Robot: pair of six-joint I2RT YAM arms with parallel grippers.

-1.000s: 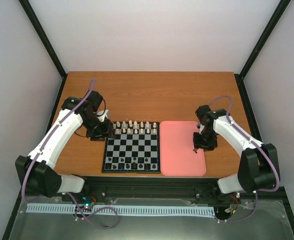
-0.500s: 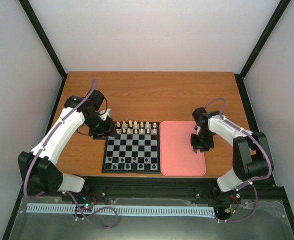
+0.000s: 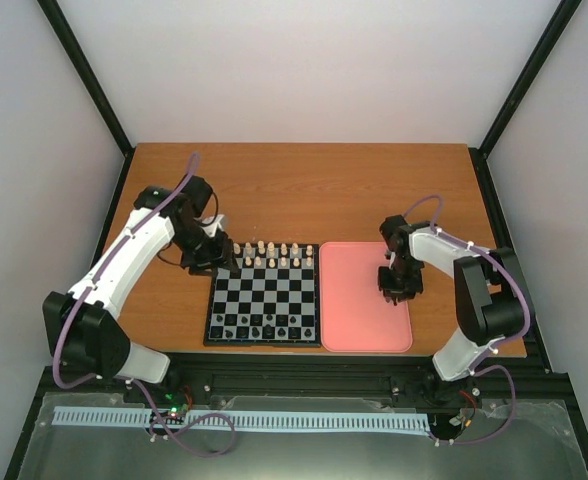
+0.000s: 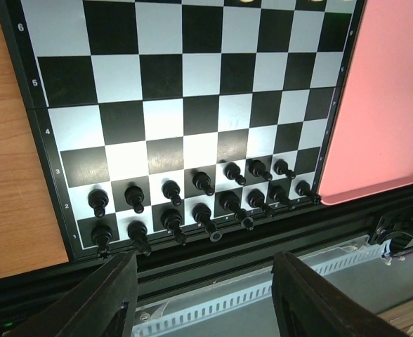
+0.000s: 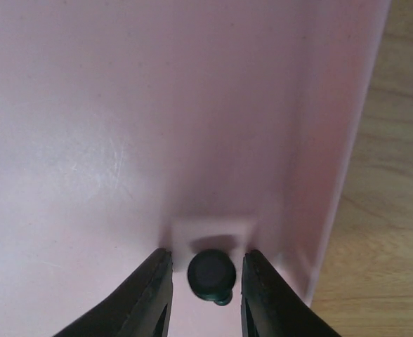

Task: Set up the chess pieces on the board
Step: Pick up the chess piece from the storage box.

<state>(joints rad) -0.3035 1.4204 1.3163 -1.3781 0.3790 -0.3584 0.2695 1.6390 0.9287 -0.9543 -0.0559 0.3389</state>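
Note:
The board [image 3: 210, 310] lies at the table's near middle. Several black chess pieces [image 3: 264, 324] stand in two rows along its near edge, also clear in the left wrist view [image 4: 199, 203]. My left gripper [image 3: 220, 262] hovers at the board's far left corner, open and empty, its fingers [image 4: 108, 295] wide apart. My right gripper [image 3: 394, 285] is low over the pink tray [image 3: 364, 320] near its right wall. It is open, with its jaws either side of one black piece [image 5: 211, 274] lying on the tray, a gap showing on each side.
Cream-white pieces [image 3: 265, 254] fill the board's two far rows. The pink tray [image 4: 382, 105] lies right beside the board's right edge. Bare wooden table [image 5: 396, 210] lies beyond the tray's right wall. The black frame rail [image 4: 213, 270] runs along the near edge.
My left gripper has crept towards the board's far left corner. My right arm has folded in and its gripper has shifted slightly left over the tray.

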